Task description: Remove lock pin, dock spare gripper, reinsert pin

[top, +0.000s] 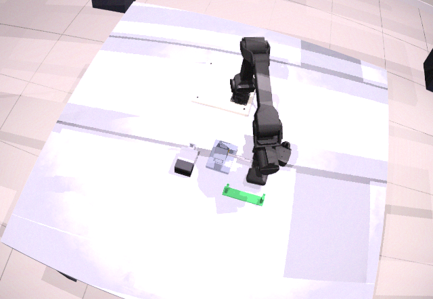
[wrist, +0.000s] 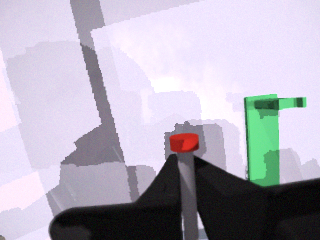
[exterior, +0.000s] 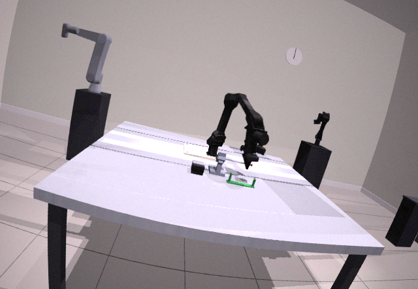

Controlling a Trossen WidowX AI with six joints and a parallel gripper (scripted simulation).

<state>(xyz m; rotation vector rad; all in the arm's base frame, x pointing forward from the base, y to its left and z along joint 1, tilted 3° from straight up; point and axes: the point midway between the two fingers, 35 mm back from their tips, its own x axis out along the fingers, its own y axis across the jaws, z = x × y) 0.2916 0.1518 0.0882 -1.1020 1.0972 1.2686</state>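
Jaws clamped on the pin (wrist: pixel 186 170), grey shaft pinched between the two black fingers, red cap poking out beside them. Gripper (exterior: pixel 249 165) pointing down, hanging above the table (exterior: pixel 168 208) with the pin clear of the surface, shaft level, red cap away from the mount. Just right of the mount (top: pixel 220 156) in the top view, apart from it. Grey mount standing upright on the table, socket at its top, contents too small to tell. Spare gripper (top: pixel 184 166), a dark block with a pale stub at its back end, lying just left of the mount, not touching it. Green tray (top: pixel 243 195) with raised ends flat on the table, in front of the mount and near the held pin; seen in the wrist view to the right of the fingers. Pale base plate (top: pixel 206 103) under the arm's foot, behind the mount.
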